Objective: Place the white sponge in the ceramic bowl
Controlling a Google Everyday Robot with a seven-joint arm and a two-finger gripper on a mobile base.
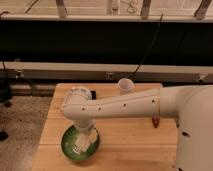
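The green ceramic bowl stands near the front left edge of the wooden table. My white arm reaches in from the right and bends down over it. The gripper hangs above the bowl. A pale cream block, the white sponge, shows at the gripper's tip over the right side of the bowl. I cannot tell whether the gripper holds it or whether it rests in the bowl.
A small white cup stands at the table's back edge. A dark object lies behind the arm's wrist. A small reddish-brown object lies at the right under the arm. A black panel and a cable run behind the table.
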